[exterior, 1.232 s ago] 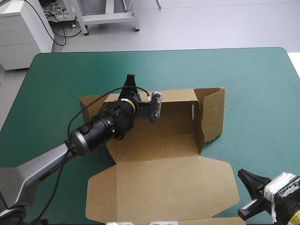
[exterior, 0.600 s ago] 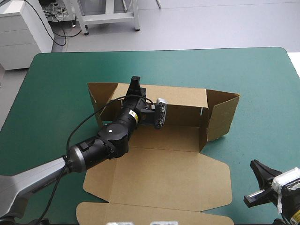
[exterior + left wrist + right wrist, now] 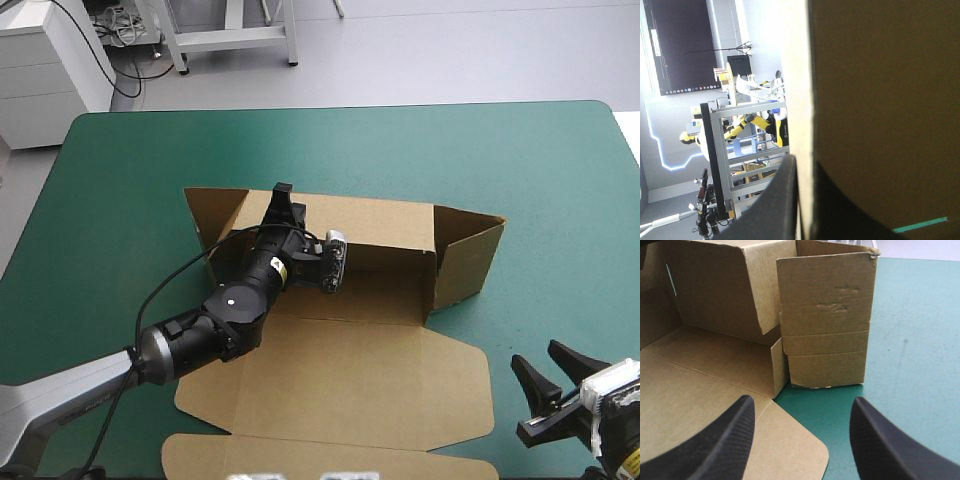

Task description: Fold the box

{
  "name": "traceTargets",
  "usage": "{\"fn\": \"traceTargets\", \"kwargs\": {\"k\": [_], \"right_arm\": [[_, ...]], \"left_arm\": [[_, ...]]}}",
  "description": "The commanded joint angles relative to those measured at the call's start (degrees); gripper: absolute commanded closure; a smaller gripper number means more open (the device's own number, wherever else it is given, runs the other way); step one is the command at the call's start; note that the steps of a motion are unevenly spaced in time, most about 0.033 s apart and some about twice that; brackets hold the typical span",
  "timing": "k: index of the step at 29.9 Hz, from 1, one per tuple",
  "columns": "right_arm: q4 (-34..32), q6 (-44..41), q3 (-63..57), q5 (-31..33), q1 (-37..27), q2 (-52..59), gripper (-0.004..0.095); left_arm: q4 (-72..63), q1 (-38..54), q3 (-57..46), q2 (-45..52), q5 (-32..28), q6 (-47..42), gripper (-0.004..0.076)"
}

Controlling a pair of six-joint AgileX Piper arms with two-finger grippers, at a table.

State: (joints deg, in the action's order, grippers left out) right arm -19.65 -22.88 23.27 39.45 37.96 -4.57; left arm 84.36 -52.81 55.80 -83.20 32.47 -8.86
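The brown box (image 3: 340, 380) lies partly set up mid-table, its lid flat toward the near edge. Its far wall (image 3: 385, 225) stands upright, and the right end wall (image 3: 470, 255) angles outward. My left gripper (image 3: 283, 197) is at the top edge of the far wall near its left end, shut on it. In the left wrist view the board (image 3: 880, 100) runs between the black fingers (image 3: 782, 200). My right gripper (image 3: 560, 392) hovers off the lid's right corner, open and holding nothing. In its own view the right gripper (image 3: 804, 401) faces the right end wall (image 3: 827, 320).
The left end flap (image 3: 215, 210) leans outward beside my left arm. A narrow front flap (image 3: 280, 455) of the lid reaches the table's near edge. The teal-green cover (image 3: 540, 170) spreads beyond the far wall and to the box's right.
The far wall is still held upright by my left gripper, and the whole box slid a little away from the near edge. My right gripper shifted slightly near the lid's right corner.
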Motion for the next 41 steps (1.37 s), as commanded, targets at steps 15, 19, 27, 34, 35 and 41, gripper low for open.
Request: {"fn": "traceTargets", "kwargs": {"k": [15, 19, 27, 34, 35, 41], "right_arm": [[-0.68, 1.95, 11.55, 4.95, -0.39, -9.39, 0.0221], [-3.29, 3.30, 18.80, 6.05, -0.39, -17.68, 0.0220], [-15.20, 2.02, 36.23, 6.05, -0.39, -36.22, 0.0240], [-19.40, 3.33, 50.93, 7.82, -0.50, -49.74, 0.0283], [-19.56, 3.97, 52.83, 8.45, -0.50, -51.78, 0.0288], [-13.55, 9.02, 63.01, 9.89, -7.31, -62.94, 0.0307]], "left_arm": [[0.20, -0.09, 0.52, 1.55, 0.91, -2.11, 0.0731], [0.20, -0.09, 0.52, 1.55, 0.91, -2.11, 0.0731], [0.20, -0.09, 0.52, 1.55, 0.91, -2.11, 0.0731], [0.20, -0.09, 0.52, 1.55, 0.78, -2.11, 0.0731], [0.20, -0.09, 0.52, 1.55, 0.53, -2.11, 0.0731], [-0.04, -0.09, 0.52, 1.55, -0.36, -2.23, 0.0731]]}}
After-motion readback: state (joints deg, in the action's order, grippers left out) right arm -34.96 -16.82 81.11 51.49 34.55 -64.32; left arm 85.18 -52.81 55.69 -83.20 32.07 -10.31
